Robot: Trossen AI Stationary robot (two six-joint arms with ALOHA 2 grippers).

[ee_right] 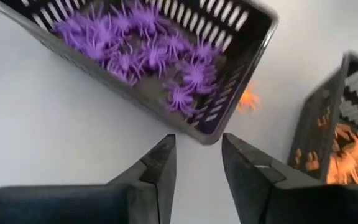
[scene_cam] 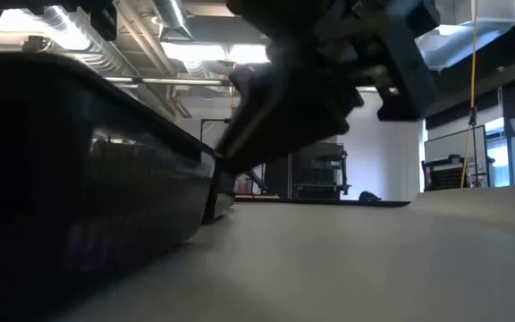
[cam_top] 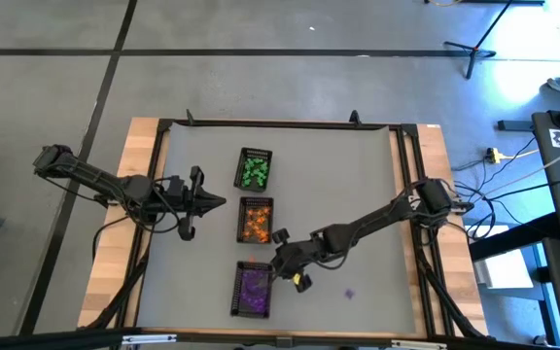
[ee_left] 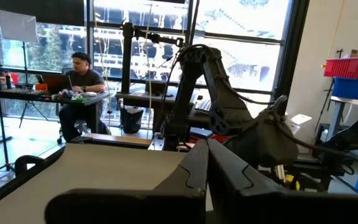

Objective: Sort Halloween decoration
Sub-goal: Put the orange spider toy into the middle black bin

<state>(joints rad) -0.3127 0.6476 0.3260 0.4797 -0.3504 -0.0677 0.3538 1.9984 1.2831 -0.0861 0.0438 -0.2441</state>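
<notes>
Fingers (ee_right: 160, 168) of your right gripper (cam_top: 282, 264) stand parted, holding nothing, lower centre; left gripper (cam_top: 224, 202) shut; three trays (cam_top: 255, 168); one stray purple trinket (cam_top: 349, 292).

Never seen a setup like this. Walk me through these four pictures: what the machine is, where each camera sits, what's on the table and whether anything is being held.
It is a robot with two dark arms at a table. One camera looks straight down, one sits at table height, and one rides on each wrist. Three black mesh trays stand in a row, holding green trinkets, orange trinkets and purple spiders. One orange trinket lies loose between the purple tray and the orange tray, and a purple piece lies loose on the mat. The right gripper hovers at the purple tray's corner, fingers apart, holding nothing. The left gripper waits beside the trays, shut and empty.
</notes>
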